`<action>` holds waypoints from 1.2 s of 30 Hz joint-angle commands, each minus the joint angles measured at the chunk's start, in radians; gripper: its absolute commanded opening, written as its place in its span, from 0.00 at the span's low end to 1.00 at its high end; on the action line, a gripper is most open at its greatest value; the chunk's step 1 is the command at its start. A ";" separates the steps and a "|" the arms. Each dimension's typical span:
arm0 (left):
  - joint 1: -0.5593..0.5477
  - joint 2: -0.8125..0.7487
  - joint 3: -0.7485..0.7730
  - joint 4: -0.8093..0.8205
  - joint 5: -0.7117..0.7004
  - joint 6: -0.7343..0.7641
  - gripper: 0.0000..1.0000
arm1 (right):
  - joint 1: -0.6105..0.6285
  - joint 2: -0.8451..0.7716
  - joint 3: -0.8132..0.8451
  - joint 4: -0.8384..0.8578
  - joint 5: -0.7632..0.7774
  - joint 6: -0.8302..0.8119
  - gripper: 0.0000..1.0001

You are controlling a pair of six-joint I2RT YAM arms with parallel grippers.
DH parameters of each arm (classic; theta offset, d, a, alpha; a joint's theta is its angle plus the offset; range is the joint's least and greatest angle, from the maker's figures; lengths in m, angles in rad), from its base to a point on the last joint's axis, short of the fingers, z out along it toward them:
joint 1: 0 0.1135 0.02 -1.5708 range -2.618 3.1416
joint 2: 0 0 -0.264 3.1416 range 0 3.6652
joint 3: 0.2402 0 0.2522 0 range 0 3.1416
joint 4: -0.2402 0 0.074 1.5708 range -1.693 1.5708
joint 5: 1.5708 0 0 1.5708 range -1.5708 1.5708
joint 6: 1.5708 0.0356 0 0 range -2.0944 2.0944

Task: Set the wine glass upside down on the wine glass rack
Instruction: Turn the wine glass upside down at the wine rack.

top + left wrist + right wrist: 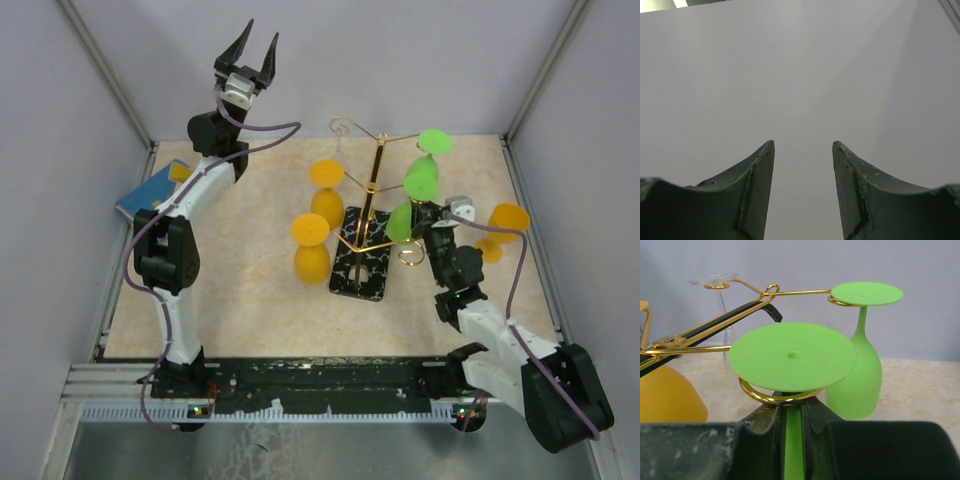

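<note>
The wine glass rack [372,185] is a gold wire stand on a black marbled base [362,268] at mid-table. My right gripper [796,407] is shut on the stem [794,442] of an upside-down green wine glass. Its round foot [792,356] lies over a gold scroll ring [771,398] of the rack. In the top view this gripper [425,224] is at the rack's right side, next to the green glass [402,222]. My left gripper [248,50] is open and empty, raised high at the back left. Its fingers [752,195] face only the blank wall.
A second green glass [860,375] hangs upside down on a far arm. Two yellow glasses [327,200] [311,255] hang on the rack's left, and a clear one [342,128] at the back. Another yellow glass [506,220] is right of my right arm. A blue object [150,192] lies at the left edge.
</note>
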 commanded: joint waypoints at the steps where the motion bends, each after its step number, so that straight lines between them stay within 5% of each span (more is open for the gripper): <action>1: 0.007 0.014 0.028 0.009 -0.002 0.006 0.56 | -0.010 -0.067 0.009 -0.014 0.060 -0.025 0.00; 11: 0.007 0.018 0.030 0.009 -0.010 0.007 0.55 | -0.010 -0.200 0.018 -0.259 -0.084 -0.067 0.00; 18: 0.007 0.009 0.017 0.016 -0.017 0.012 0.55 | -0.010 -0.141 0.044 -0.252 -0.174 -0.065 0.00; 31: 0.007 0.004 0.010 0.017 -0.030 0.030 0.55 | -0.010 -0.304 0.014 -0.381 -0.060 -0.070 0.47; 36: 0.007 0.004 0.008 0.010 -0.032 0.033 0.55 | -0.010 -0.397 0.022 -0.546 -0.026 -0.082 0.54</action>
